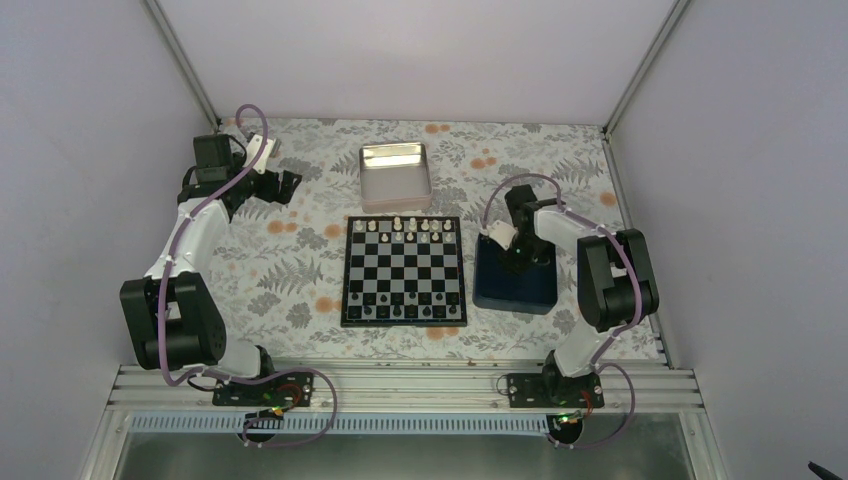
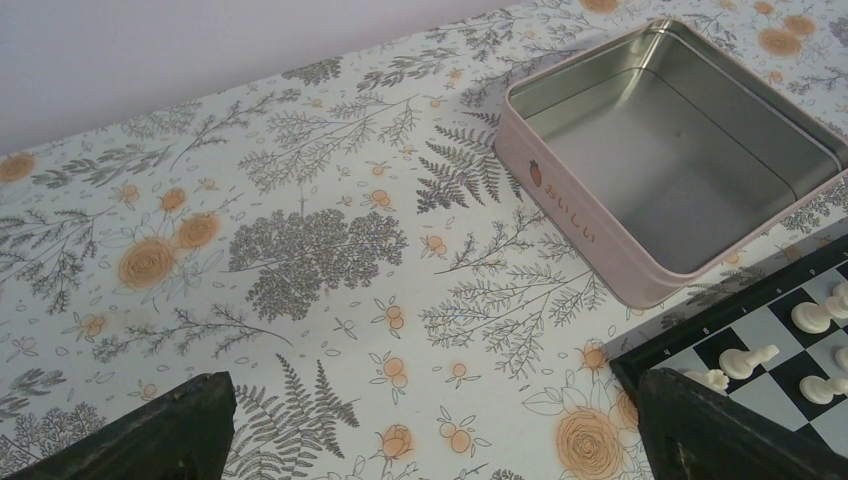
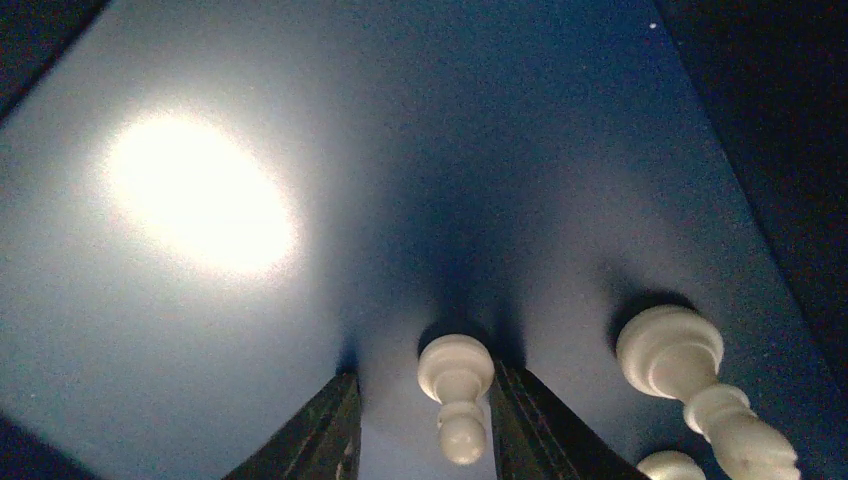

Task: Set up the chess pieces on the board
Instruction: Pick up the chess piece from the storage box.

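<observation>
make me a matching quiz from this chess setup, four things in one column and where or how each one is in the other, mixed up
Things
1. tin
2. board
3. blue tray
4. left gripper

Places or states
A. open, over the flowered cloth
B. empty, just beyond the board's far edge
C. right of the board, holding white pieces
D. black and white squares, in front of the tin and left of the tray

Pairs: 1-B, 2-D, 3-C, 4-A

From above, the chess pieces (image 1: 399,223) on the board (image 1: 403,272) are seen too small for kinds to be told. The dark blue tray (image 1: 500,286) near the right edge is partly covered by the right arm (image 1: 600,270). Close up, one white piece (image 3: 668,467) is cut off at the bottom.
</observation>
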Tool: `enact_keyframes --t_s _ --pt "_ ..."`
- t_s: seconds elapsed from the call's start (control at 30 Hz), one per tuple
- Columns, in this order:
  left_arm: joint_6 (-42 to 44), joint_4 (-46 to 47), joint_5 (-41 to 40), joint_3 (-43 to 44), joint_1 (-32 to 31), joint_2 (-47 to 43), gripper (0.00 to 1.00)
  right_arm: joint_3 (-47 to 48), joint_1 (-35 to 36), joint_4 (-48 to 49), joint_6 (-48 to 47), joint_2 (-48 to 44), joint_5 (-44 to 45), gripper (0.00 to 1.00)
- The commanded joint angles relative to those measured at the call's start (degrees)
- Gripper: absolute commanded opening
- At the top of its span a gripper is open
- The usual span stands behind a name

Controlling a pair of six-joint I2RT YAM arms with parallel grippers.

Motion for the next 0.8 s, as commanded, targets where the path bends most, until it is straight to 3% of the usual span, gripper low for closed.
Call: enact_keyframes --t_s 0.0,0.47,0.77 --pt "-0.16 0.1 1.31 0.49 0.52 0.23 1.0 -0.09 -0.41 2.08 0.54 0.19 -0.43 0.34" --pt "-0.07 0.09 1.3 0.49 0.52 0.34 0.99 2.59 -0.37 2.48 0.79 1.06 -1.04 0.27" --pt "0.2 0.0 1.7 0.4 0.52 0.4 0.99 3.34 -0.35 0.3 0.62 0.79 -0.39 0.1"
